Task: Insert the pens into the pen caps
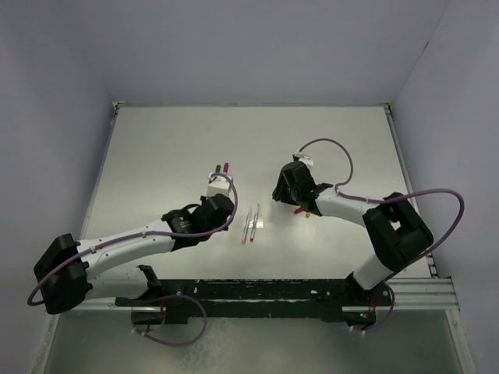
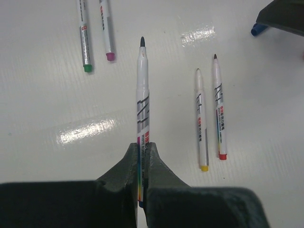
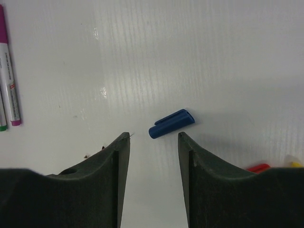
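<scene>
My left gripper [image 2: 141, 147] is shut on a silvery-white pen [image 2: 142, 99] with a bare dark tip and a blue rear end. In the top view this gripper [image 1: 221, 192] is at the table's middle. My right gripper [image 3: 153, 137] is open, low over the table, with the blue cap [image 3: 171, 123] lying just beyond its fingertips. The blue cap also shows in the left wrist view [image 2: 258, 30]. A yellow-ended pen [image 2: 202, 123] and a red-ended pen [image 2: 219, 109] lie side by side, uncapped. A green-ended pen [image 2: 84, 38] and a purple-ended pen [image 2: 107, 28] lie farther back.
A red cap [image 3: 259, 167] and a yellow cap [image 3: 295, 164] lie beside my right gripper's right finger, also in the top view [image 1: 299, 209]. The right gripper [image 1: 287, 189] is a short way right of the left one. Walls enclose the white table [image 1: 156, 156].
</scene>
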